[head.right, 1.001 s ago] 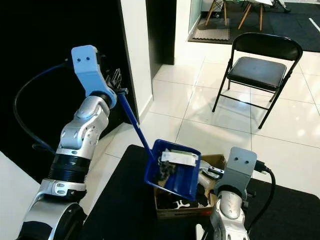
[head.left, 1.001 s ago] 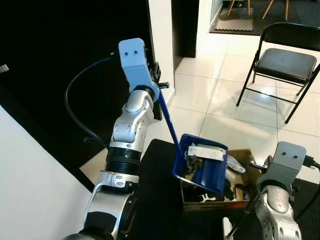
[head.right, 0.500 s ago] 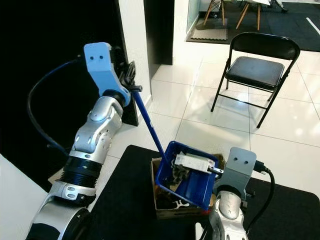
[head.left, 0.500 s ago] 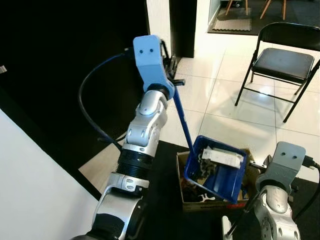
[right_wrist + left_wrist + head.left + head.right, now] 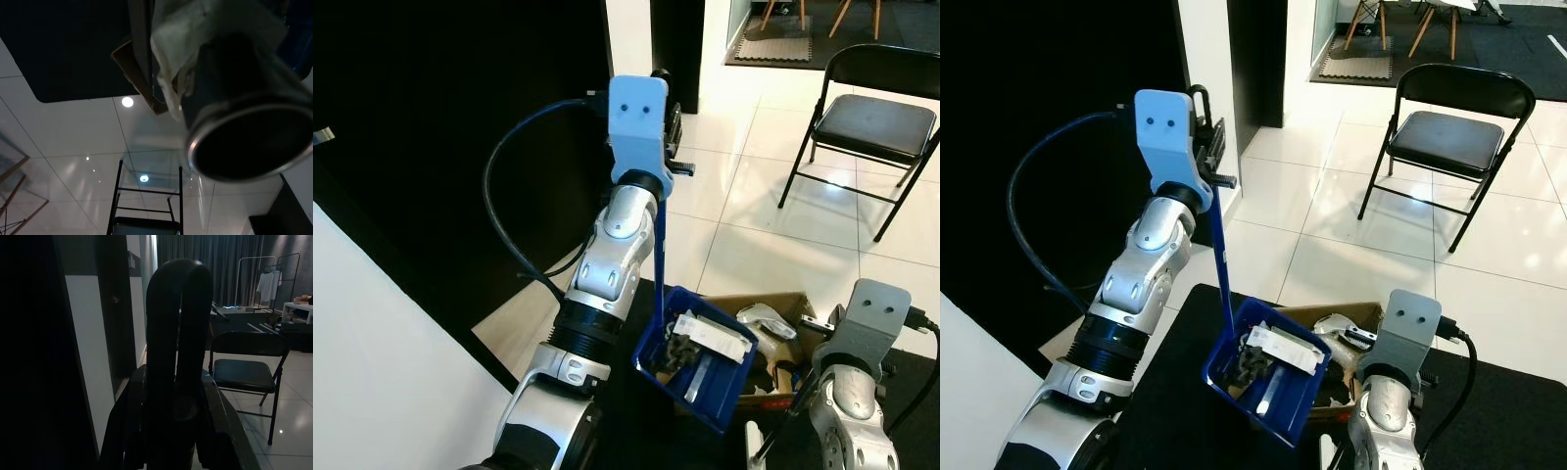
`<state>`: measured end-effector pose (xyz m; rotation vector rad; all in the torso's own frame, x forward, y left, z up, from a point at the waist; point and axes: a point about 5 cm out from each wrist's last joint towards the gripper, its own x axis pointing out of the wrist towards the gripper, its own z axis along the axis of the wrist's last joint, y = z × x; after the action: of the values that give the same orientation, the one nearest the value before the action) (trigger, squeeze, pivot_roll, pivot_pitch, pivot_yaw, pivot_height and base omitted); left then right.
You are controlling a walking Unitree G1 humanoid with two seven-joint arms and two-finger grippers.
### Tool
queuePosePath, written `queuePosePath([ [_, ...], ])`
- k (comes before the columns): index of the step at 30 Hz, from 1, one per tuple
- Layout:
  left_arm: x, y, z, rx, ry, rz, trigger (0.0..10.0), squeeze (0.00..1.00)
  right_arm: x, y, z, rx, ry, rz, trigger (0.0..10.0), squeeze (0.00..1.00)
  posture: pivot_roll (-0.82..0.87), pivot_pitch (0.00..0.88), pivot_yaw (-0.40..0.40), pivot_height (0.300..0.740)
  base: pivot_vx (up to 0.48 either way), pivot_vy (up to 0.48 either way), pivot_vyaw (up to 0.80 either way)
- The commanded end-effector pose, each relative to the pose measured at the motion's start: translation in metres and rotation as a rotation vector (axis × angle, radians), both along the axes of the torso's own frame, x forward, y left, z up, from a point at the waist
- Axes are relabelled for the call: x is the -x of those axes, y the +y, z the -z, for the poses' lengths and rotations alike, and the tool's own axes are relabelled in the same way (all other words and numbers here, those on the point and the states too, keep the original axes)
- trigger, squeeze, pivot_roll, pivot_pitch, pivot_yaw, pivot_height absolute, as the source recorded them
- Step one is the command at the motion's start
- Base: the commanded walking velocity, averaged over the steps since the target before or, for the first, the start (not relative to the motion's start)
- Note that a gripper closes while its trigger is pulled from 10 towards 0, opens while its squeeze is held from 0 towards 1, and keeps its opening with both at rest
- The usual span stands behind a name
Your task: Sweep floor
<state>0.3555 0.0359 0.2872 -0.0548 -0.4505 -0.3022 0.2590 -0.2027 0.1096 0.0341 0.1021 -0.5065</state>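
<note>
My left gripper (image 5: 672, 147) is raised high and shut on the top loop (image 5: 178, 328) of the long handle (image 5: 660, 245) of a blue dustpan (image 5: 700, 367). The handle hangs almost straight down. The pan sits low over the left end of an open cardboard box (image 5: 773, 300) and carries white paper and dark scraps. In the right wrist view a dark metal-rimmed tube (image 5: 244, 132) with pale wrapping lies close to the lens. My right arm (image 5: 867, 328) stays low at the right by the box.
The box, with rubbish inside, stands on a black mat (image 5: 1165, 411) over white tiles. A black folding chair (image 5: 867, 122) stands further off to the right. A dark wall and a white pillar (image 5: 631, 39) lie to the left.
The left arm has swung across and the handle has gone from slanted to nearly upright. The pan has come down and back, from over the box's middle to its left end.
</note>
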Motion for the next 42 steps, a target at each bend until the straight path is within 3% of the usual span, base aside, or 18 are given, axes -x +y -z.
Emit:
queuePosePath([
  [1,0.006,-0.004,-0.008,0.004,-0.073,-0.006,10.0,0.00,0.001,0.004,0.001,0.005,0.000,-0.006,10.0,0.00,-0.08,0.102,0.116,0.740,0.000,0.000,0.00],
  [3,0.005,-0.004,-0.007,-0.010,-0.070,-0.021,10.0,0.00,0.001,0.005,0.002,0.004,0.001,-0.006,10.0,0.00,-0.08,0.103,0.116,0.740,0.000,0.000,0.00],
  [9,-0.012,0.002,0.005,-0.039,0.093,-0.102,10.0,0.00,0.002,0.005,0.003,0.002,0.006,-0.007,10.0,0.00,-0.07,0.108,0.116,0.740,0.000,0.000,0.00],
  [12,-0.026,0.018,0.011,-0.015,0.243,-0.181,10.0,0.00,0.003,0.005,0.004,0.001,0.010,-0.007,10.0,0.00,-0.07,0.111,0.114,0.740,0.000,0.000,0.00],
  [15,-0.031,0.026,0.012,-0.028,0.285,-0.225,10.0,0.00,0.003,0.005,0.005,0.001,0.012,-0.009,10.0,0.00,-0.07,0.112,0.113,0.740,0.000,0.000,0.00],
  [17,-0.038,0.040,0.009,0.004,0.331,-0.278,10.0,0.00,0.003,0.006,0.005,0.000,0.014,-0.012,10.0,0.00,-0.06,0.114,0.111,0.740,0.000,0.000,0.00],
  [20,-0.040,0.045,0.007,0.018,0.339,-0.292,10.0,0.00,0.002,0.006,0.005,-0.001,0.015,-0.013,10.0,0.00,-0.06,0.114,0.111,0.740,0.000,0.000,0.00],
  [24,-0.048,0.075,-0.002,0.052,0.350,-0.376,10.0,0.00,0.002,0.007,0.006,-0.003,0.018,-0.017,10.0,0.00,-0.06,0.116,0.111,0.740,0.000,0.000,0.00],
  [27,-0.049,0.085,-0.003,0.053,0.352,-0.407,10.0,0.00,0.003,0.007,0.006,-0.003,0.019,-0.017,10.0,0.00,-0.05,0.118,0.111,0.740,0.000,0.000,0.00],
  [30,-0.052,0.117,-0.001,0.075,0.366,-0.494,10.0,0.00,0.003,0.007,0.007,-0.004,0.022,-0.017,10.0,0.00,-0.05,0.119,0.110,0.740,0.000,0.000,0.00],
  [31,-0.052,0.117,-0.001,0.075,0.366,-0.494,10.0,0.00,0.003,0.007,0.007,-0.004,0.022,-0.017,10.0,0.00,-0.05,0.119,0.110,0.740,0.000,0.000,0.00],
  [32,-0.051,0.134,0.001,0.086,0.368,-0.542,10.0,0.00,0.004,0.007,0.008,-0.005,0.024,-0.017,10.0,0.00,-0.05,0.122,0.111,0.740,0.000,0.000,0.00],
  [34,-0.050,0.148,0.003,0.089,0.372,-0.586,10.0,0.00,0.004,0.007,0.008,-0.005,0.024,-0.017,10.0,0.00,-0.05,0.124,0.109,0.740,0.000,0.000,0.00],
  [36,-0.049,0.153,0.005,0.089,0.373,-0.602,10.0,0.00,0.005,0.007,0.008,-0.005,0.025,-0.017,10.0,0.00,-0.05,0.124,0.109,0.740,0.000,0.000,0.00],
  [42,-0.043,0.194,0.022,0.117,0.386,-0.736,10.0,0.00,0.005,0.008,0.009,-0.005,0.028,-0.021,10.0,0.00,-0.05,0.126,0.106,0.740,0.000,0.000,0.00],
])
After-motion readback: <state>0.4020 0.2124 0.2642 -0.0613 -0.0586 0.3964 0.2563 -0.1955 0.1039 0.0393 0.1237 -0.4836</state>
